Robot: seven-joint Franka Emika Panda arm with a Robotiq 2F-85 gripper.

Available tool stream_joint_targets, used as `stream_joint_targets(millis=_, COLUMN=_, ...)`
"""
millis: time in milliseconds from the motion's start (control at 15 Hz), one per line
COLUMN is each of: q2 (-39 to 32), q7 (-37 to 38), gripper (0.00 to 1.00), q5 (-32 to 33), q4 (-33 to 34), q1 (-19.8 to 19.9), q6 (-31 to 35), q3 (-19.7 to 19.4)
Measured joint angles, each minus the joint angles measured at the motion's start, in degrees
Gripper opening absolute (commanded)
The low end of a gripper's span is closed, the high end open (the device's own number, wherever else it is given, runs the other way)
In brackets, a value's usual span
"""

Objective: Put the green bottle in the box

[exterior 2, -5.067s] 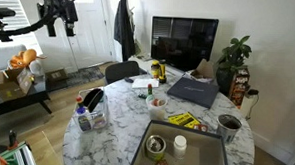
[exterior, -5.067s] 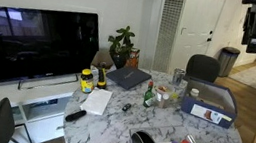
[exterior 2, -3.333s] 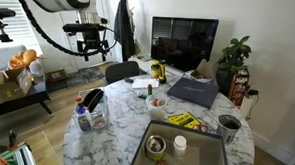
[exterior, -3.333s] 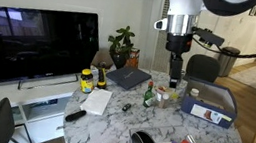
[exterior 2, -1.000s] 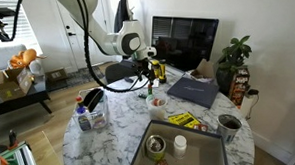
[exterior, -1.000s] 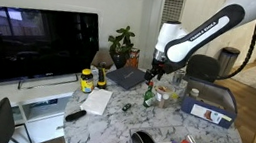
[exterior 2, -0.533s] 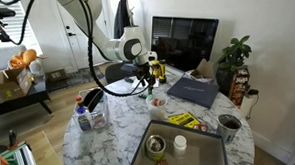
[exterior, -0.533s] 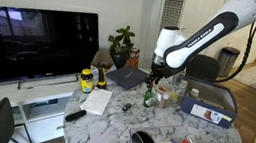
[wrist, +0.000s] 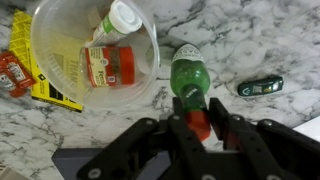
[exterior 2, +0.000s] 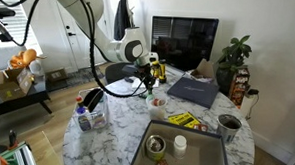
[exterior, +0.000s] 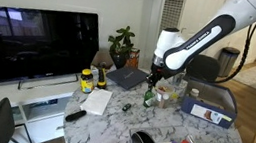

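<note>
Fingers of my end effector (wrist: 205, 128) are closed around the red-capped neck of the green bottle (wrist: 188, 72), gripping it. It stands upright on the tabletop (wrist: 270, 35). I judge it light, rigid and slick, so I'd keep a firm pinch. The box (exterior: 228, 96) waits beyond.

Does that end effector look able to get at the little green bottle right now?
Probably yes. In the wrist view the end effector sits directly over the green bottle, closed on its red-capped top. The clear tub stands off to one side.
</note>
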State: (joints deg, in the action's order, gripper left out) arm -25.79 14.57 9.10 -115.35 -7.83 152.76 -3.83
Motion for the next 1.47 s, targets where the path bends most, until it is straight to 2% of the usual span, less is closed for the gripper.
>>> stream_joint_targets(millis=200, q2=1.7, q7=-1.9, gripper=0.08, q5=-3.3, q4=-0.3, q1=0.9, q6=0.0, q3=1.7)
stream_joint_targets(millis=400, q2=8.7, q7=-4.7, gripper=0.08, q5=-4.3, q4=-2.4, q1=1.4, q6=-1.3, q3=3.0)
stream_joint_targets(millis=667, q2=21.2, q7=-4.3, gripper=0.08, q5=-3.3, q4=-6.9, q1=1.4, q6=-10.4, q3=3.0)
stream_joint_targets(millis=867, q2=30.9, q7=0.7, gripper=0.08, q5=-2.8, q4=-12.4, q1=3.1, q6=-19.5, q3=2.9)
stream_joint_targets(millis=933, q2=33.8, q7=2.5, gripper=0.31, q5=-3.0, q4=-14.9, q1=4.1, q6=-20.7, q3=2.8)
stream_joint_targets(millis=1200, q2=41.8, q7=4.7, gripper=0.31, q5=-4.3, q4=-23.5, q1=7.1, q6=-20.9, q3=2.2)
stream_joint_targets(millis=1267, q2=42.3, q7=4.9, gripper=0.08, q5=-4.3, q4=-24.1, q1=7.2, q6=-20.8, q3=2.3)
stream_joint_targets(millis=1467, q2=42.2, q7=6.0, gripper=0.08, q5=-2.8, q4=-24.1, q1=8.1, q6=-20.8, q3=2.9)
